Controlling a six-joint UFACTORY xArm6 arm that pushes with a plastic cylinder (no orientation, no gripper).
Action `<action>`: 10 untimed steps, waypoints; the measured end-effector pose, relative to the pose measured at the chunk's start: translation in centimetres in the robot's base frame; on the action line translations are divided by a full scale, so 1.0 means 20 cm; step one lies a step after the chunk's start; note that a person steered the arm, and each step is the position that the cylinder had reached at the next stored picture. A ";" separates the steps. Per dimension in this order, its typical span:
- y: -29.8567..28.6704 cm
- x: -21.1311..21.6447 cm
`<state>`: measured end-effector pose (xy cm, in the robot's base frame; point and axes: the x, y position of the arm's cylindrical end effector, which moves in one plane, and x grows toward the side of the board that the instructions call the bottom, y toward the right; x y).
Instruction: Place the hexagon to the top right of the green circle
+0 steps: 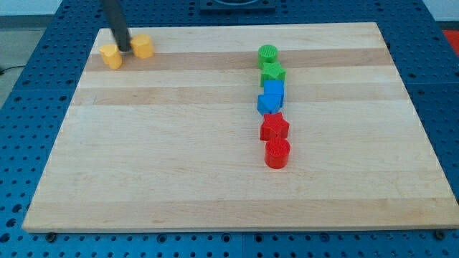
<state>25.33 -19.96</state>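
Note:
My tip (124, 49) stands near the view's top left, in the gap between two yellow blocks. The yellow hexagon (143, 46) is just to the tip's right and the other yellow block (111, 56), whose shape I cannot make out, is just to its left. The green circle (267, 54) stands right of the board's middle near the view's top, far to the right of the tip and the hexagon.
Below the green circle runs a column of blocks: a green star (272, 72), a blue cube (274, 91), a blue block (267, 104), a red star (274, 127) and a red cylinder (277, 153). The wooden board (179, 165) lies on a blue perforated table.

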 end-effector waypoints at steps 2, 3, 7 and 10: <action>0.48 0.03; 0.79 0.03; 0.96 0.26; 1.08 0.01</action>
<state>25.50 1.72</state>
